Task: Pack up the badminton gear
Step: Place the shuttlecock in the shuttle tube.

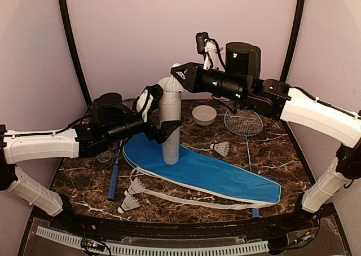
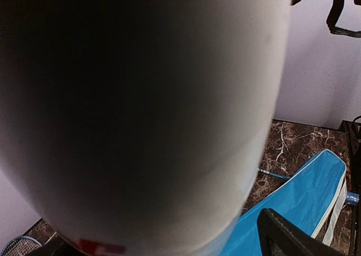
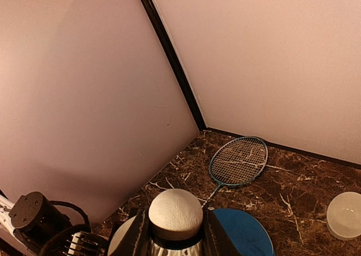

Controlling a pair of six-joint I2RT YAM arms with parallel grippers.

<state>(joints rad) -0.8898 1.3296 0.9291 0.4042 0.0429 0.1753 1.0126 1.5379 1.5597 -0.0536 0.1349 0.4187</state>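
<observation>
Tube: upright on cover, mid-table.
L gripper: we see jaws wide, straddling tube, no grip.
R gripper: pinches shuttle, just above tube top.

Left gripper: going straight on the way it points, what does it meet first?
The white tube, probably at once: it fills the left wrist view, between the open jaws of the left gripper.
</observation>
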